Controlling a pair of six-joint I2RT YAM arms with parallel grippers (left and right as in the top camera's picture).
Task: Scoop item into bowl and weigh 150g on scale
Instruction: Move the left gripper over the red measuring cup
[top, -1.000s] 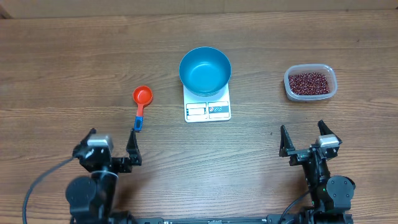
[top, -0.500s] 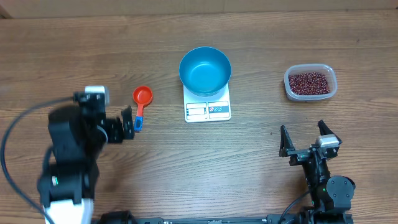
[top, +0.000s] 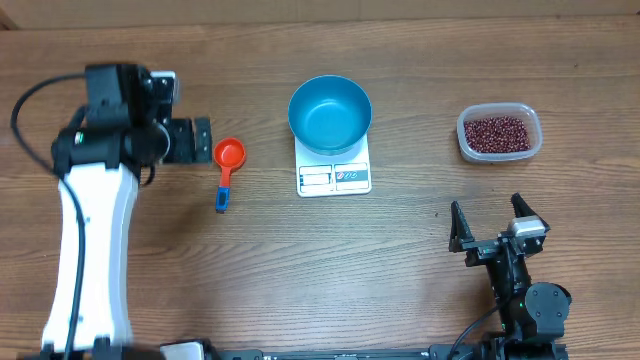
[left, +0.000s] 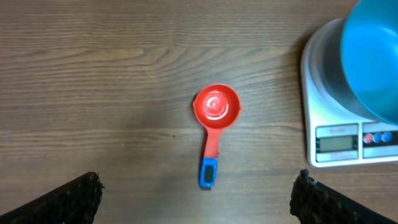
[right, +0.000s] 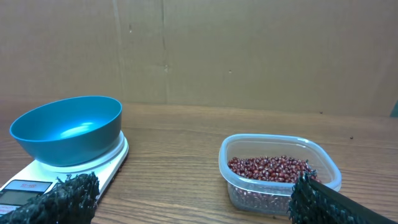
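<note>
The red scoop (top: 228, 166) is lying on the table (top: 330, 260) left of the scale (top: 334, 177), cup facing up, its long axis running away from the robot and its blue handle tip pointing back toward the near edge, tilted slightly left. The left gripper (top: 200, 140) is hovering high above the table, fingers spread wide and gripping nothing. The blue bowl (top: 330, 113) is sitting upright on the scale's far part, with the display facing the near edge. The beans (top: 498, 133) are filling a clear tub (top: 534, 140) at the right. The right gripper (top: 488, 222) is waiting near the front edge, jaws fully apart and empty.
</note>
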